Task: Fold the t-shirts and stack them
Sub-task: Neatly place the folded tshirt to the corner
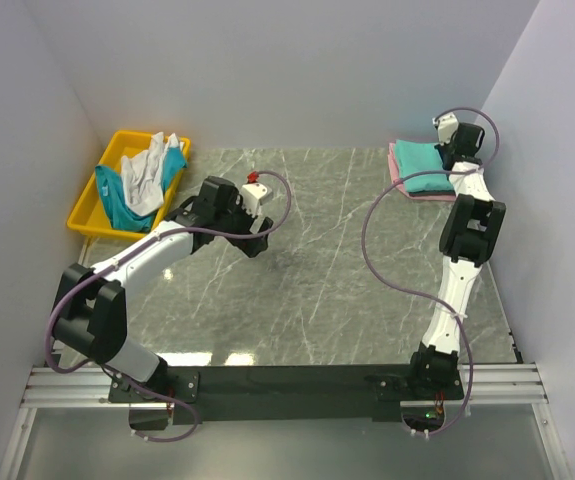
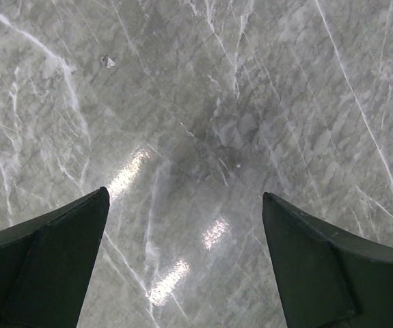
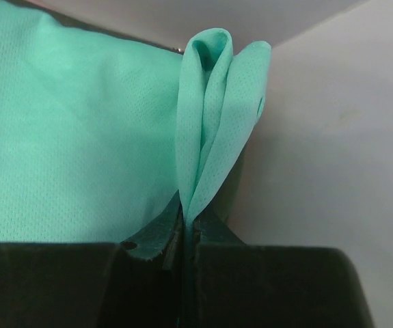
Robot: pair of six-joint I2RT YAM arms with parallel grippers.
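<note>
The right gripper (image 3: pixel 188 222) is pinched shut on a bunched fold of the sea-green t-shirt (image 3: pixel 80 123), which lies folded on a pink shirt (image 1: pixel 415 194) at the table's (image 1: pixel 317 290) two o'clock corner. Stacking looks nearly done, so the next move calls for letting go and lifting clear without dragging cloth. The left gripper (image 2: pixel 184 198) hovers wide open and empty over bare marble. A white shirt (image 1: pixel 147 170) and a teal shirt (image 1: pixel 119 205) lie in the yellow bin (image 1: pixel 89 195) at ten o'clock.

bin (image 1: pixel 120 150) far left: loose shirts (image 1: pixel 147 175) inside | folded stack (image 1: pixel 422 158) far right on table (image 1: pixel 317 285)
</note>
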